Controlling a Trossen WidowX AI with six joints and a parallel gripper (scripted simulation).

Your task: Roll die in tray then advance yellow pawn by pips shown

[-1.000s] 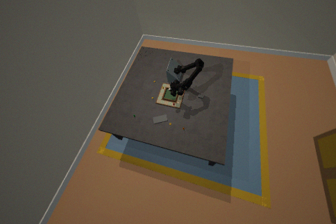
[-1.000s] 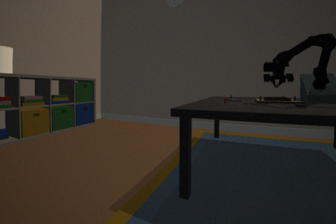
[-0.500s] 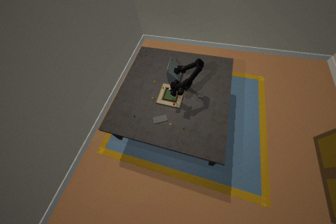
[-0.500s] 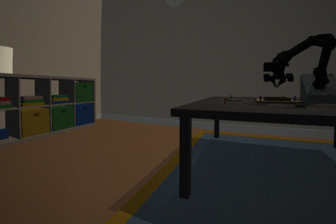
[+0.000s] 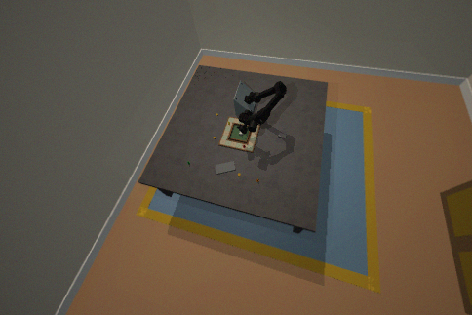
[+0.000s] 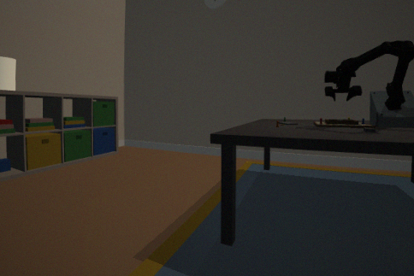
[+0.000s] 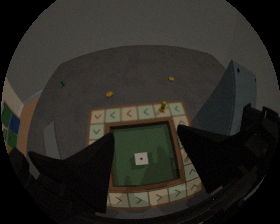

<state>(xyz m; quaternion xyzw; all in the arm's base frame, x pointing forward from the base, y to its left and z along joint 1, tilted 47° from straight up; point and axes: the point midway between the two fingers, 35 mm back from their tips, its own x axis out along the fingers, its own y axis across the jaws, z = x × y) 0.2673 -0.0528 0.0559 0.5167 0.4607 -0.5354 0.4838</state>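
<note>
The white die [image 7: 141, 158] [image 5: 241, 133] is in the green tray [image 7: 125, 172] at the board's middle, showing one pip to the wrist camera; whether it lies still I cannot tell. My gripper [image 7: 146, 133] [image 6: 341, 100] is open and empty, high above the tray, fingers apart on either side of the die in the wrist view. The yellow pawn [image 7: 163, 106] [image 5: 229, 124] stands on the track of the board [image 7: 113, 115] [image 5: 234, 146], on the far row in the wrist view, one square from the corner at its right. Arrows on that row point left.
A red pawn [image 5: 244, 146] [image 6: 321, 120] and a blue pawn [image 6: 363, 120] stand on the board. A tall blue-grey panel [image 7: 240, 100] [image 5: 244, 99] rises beside it. Yellow discs [image 7: 109, 94] [image 7: 171, 79], a green pawn [image 7: 62, 83], a grey slab [image 5: 224, 168] and an orange piece [image 5: 258, 180] lie around.
</note>
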